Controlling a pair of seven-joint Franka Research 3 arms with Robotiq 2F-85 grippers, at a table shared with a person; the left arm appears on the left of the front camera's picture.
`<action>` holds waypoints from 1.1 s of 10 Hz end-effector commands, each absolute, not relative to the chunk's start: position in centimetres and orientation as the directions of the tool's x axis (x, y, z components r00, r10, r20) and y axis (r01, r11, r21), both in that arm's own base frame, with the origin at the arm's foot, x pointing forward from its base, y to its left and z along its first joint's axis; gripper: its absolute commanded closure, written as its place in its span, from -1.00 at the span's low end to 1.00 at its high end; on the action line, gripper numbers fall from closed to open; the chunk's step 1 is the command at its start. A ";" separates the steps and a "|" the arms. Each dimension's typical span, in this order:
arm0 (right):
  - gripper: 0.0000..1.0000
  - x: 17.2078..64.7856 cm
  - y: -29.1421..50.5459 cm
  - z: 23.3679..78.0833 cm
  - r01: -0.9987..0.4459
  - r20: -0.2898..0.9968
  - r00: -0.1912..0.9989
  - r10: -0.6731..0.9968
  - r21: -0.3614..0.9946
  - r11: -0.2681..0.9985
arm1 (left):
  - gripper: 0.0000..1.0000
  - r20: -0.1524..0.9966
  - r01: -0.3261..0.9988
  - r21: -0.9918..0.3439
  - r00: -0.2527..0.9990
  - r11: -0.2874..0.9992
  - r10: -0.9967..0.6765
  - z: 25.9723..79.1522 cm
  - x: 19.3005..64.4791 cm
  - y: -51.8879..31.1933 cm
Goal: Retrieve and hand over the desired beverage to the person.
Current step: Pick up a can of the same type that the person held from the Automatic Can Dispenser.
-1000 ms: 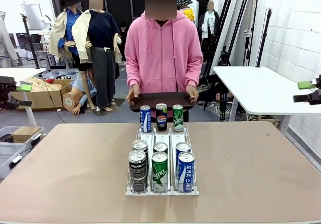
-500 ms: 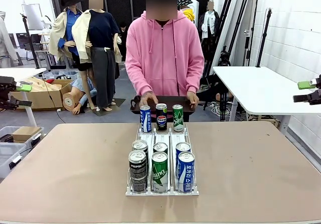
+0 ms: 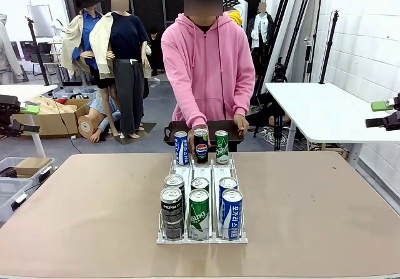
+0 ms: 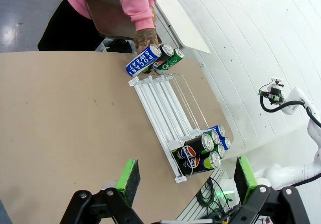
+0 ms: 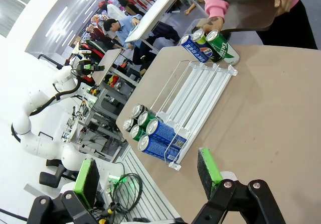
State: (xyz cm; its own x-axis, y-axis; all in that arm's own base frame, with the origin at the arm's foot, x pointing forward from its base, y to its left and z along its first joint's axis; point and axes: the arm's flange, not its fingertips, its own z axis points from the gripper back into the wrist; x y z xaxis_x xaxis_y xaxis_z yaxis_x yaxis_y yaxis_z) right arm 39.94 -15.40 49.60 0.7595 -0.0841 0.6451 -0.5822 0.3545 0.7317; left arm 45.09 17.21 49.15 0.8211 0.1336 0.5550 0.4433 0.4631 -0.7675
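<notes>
Person's hand (image 3: 199, 127) at far Pepsi can (image 3: 201, 147), left tool (image 4: 183, 178) and right tool (image 5: 149, 176) wide, empty, well away

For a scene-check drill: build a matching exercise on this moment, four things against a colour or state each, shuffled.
Things:
1. tray
2. far-row left can
3. far-row right can
4. left gripper

Colour or state:
A. green
B. open
C. blue
D. held by the person

Pairs: 1-D, 2-C, 3-A, 4-B
</notes>
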 end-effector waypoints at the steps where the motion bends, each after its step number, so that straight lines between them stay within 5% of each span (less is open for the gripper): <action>1: -1.00 39.9 -15.4 49.5 -0.585 0.646 0.758 -0.086 0.733 0.347 | -1.00 0.549 0.438 -0.774 0.825 0.458 0.138 49.4 44.8 17.2; 11: -1.00 39.9 -15.4 49.5 -0.585 0.646 0.758 -0.086 0.733 0.347 | -1.00 0.549 0.438 -0.774 0.825 0.458 0.138 49.4 44.8 17.2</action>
State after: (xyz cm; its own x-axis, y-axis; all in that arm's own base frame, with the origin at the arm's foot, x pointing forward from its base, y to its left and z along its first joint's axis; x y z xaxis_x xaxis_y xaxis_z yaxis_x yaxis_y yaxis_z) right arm 39.94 -15.40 49.59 0.7595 -0.0841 0.6451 -0.5822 0.3545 0.7317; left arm 45.09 17.21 49.15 0.8211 0.1336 0.5550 0.4433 0.4631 -0.7675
